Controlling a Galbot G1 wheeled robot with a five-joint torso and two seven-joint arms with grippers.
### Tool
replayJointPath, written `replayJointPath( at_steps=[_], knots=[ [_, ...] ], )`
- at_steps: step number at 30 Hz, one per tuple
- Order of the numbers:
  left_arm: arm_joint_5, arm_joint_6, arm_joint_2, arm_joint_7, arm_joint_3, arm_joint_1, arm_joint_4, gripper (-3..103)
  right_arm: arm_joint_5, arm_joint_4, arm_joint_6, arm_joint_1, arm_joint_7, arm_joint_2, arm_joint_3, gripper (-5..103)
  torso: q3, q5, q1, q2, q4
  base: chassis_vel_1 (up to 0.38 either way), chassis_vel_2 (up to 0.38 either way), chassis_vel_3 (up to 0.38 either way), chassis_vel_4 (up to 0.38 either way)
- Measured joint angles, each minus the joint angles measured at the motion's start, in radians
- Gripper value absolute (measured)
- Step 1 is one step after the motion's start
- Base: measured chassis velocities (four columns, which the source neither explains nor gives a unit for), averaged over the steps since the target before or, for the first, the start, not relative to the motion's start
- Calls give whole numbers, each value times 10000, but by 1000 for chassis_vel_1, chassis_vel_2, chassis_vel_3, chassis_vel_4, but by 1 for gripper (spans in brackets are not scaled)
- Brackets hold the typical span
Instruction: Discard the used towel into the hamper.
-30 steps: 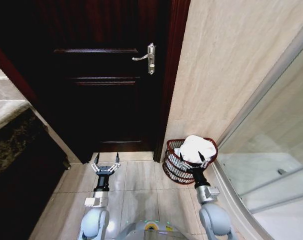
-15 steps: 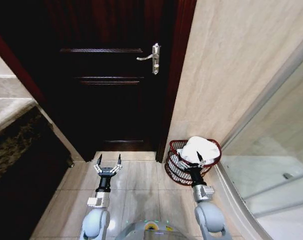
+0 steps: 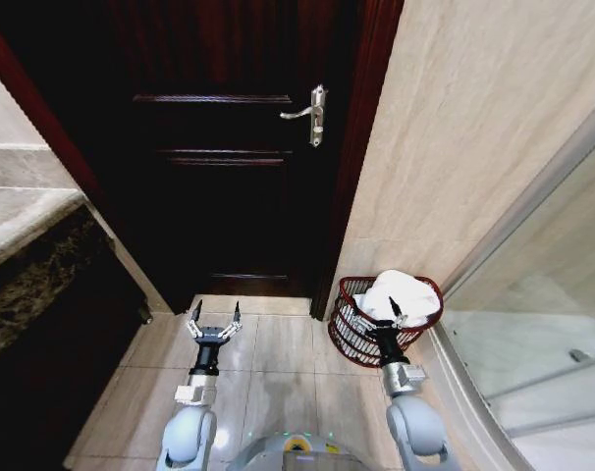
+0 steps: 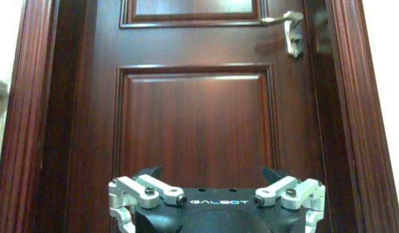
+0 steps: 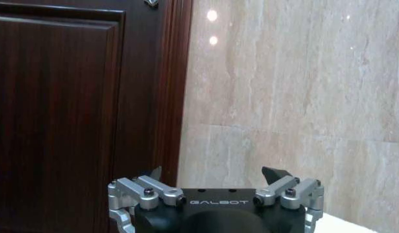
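The hamper [image 3: 349, 324], a dark red wire basket, stands on the floor in the corner by the door frame and the marble wall. The used towel [image 3: 407, 291], white and crumpled, lies inside it and heaps above the rim. My right gripper [image 3: 380, 311] is open and holds nothing; in the head view it sits in front of the hamper's near side. My left gripper [image 3: 216, 314] hovers open and empty over the floor tiles, left of the hamper. In the wrist views the left gripper [image 4: 212, 171] faces the door and the right gripper [image 5: 214, 171] faces the door frame and wall.
A dark wooden door [image 3: 219, 177] with a silver handle [image 3: 315, 114] is shut straight ahead. A glass shower screen [image 3: 543, 334] curves along the right. A dark stone-topped cabinet [image 3: 42, 294] runs along the left. Beige floor tiles [image 3: 278, 363] lie between the arms.
The whole head view has shifted: door, handle and hamper sit further right in the picture, so the camera has moved. Both grippers stay open and the towel stays in the hamper.
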State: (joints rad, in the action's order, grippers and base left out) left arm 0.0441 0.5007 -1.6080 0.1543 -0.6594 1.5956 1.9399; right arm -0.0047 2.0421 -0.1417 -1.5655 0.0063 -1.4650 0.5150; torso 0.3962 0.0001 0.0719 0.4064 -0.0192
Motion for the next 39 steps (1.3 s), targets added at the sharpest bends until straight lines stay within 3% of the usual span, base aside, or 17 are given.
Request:
replayJointPath(
  at_steps=[6,10,12,15,16,18,20,22,23,27,29,31,35,39],
  knots=[
    [13,-23,-1,1,0,105,120,100,-10,4,-85,-1,-11,20,44,100,118,-1,81,199,1,0,0,0,0],
    [49,-324,-1,-107,-35,236,261,100,-110,-116,-236,26,-16,-54,168,100,220,0,152,370,1,0,0,0,0],
    [122,-563,-1,-116,-71,306,361,100,-87,-117,-235,-12,-23,-47,279,100,263,-1,190,453,1,0,0,0,0],
    [828,-1469,102,-22,-151,494,759,100,229,-131,-227,-131,-151,82,824,100,367,-3,266,635,3,0,0,0,0],
    [828,-1469,102,-22,-151,494,759,100,229,-131,-227,-131,-151,82,824,100,367,-3,266,635,3,0,0,0,0],
    [1365,-2124,775,19,-291,482,1017,100,798,15,-97,-421,-537,291,1308,100,442,0,324,767,0,0,0,0,0],
    [1528,-2289,1036,34,-336,466,1087,100,936,78,-48,-500,-597,354,1392,100,462,-2,336,798,0,0,0,0,0],
    [2301,-2831,2030,26,-408,503,1358,100,1494,314,54,-854,-875,616,1705,100,557,0,389,948,-1,0,0,0,0],
    [2301,-2831,2030,26,-408,503,1358,100,1494,314,54,-854,-875,616,1705,100,557,0,389,948,-1,0,0,0,0],
    [3174,-2929,3176,-191,-268,1015,1828,100,2109,762,60,-1303,-1258,820,2031,100,686,1,476,1165,2,0,0,0,0],
    [3225,-2846,3242,-223,-255,1053,1866,100,2177,848,62,-1357,-1290,815,2051,100,701,-1,490,1195,1,0,0,0,0],
    [3278,-2320,3294,-304,-231,1113,1962,100,2370,1260,59,-1611,-1356,683,2071,100,775,-1,546,1322,1,0,0,0,0],
    [3094,-1780,3130,-553,-208,1101,1974,100,2457,1736,24,-1918,-1382,554,1953,100,857,-3,611,1472,0,0,0,0,0],
    [2736,-1866,2967,-1063,-321,1139,2078,100,2502,2213,178,-1970,-1383,408,1822,100,959,-3,683,1646,0,0,0,0,0]
  ],
)
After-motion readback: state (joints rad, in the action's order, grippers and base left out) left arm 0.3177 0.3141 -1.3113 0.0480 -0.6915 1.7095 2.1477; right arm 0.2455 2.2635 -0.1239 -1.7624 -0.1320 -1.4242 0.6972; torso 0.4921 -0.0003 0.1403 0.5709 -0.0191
